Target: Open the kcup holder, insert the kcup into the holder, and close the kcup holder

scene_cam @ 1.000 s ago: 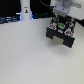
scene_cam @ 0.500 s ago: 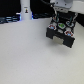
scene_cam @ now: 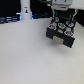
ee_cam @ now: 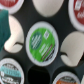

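Green-topped kcup (ee_cam: 42,41) sits in a slot of the kcup holder (scene_cam: 61,33).

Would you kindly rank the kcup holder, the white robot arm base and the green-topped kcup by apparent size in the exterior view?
1. kcup holder, clearly largest.
2. white robot arm base, though it stands further back, so this is less sure.
3. kcup, a small green spot under the gripper.

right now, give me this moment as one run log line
phase: insert | claw: over kcup holder, state unclear | kcup: green top seated in a slot | holder: open | robot arm base: far side, untouched
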You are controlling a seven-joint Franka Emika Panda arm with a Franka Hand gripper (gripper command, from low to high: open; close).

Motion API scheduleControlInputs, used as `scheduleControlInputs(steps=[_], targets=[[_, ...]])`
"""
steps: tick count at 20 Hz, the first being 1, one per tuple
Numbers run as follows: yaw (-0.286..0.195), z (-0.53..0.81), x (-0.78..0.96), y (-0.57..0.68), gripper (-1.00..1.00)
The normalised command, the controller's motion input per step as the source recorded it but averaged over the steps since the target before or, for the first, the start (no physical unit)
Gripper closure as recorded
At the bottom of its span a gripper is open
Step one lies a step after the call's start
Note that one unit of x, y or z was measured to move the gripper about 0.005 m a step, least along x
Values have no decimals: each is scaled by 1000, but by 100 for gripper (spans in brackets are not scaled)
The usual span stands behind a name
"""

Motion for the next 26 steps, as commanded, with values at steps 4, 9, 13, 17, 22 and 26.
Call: scheduleControlInputs(steps=[4, 9, 13, 17, 22, 26], targets=[[11, 180, 663, -456, -100], [5, 43, 793, -309, -100], [5, -12, 879, -134, -100], [27, -121, 717, 6, -100], [133, -208, 146, 219, -100], [232, -144, -152, 142, -100]])
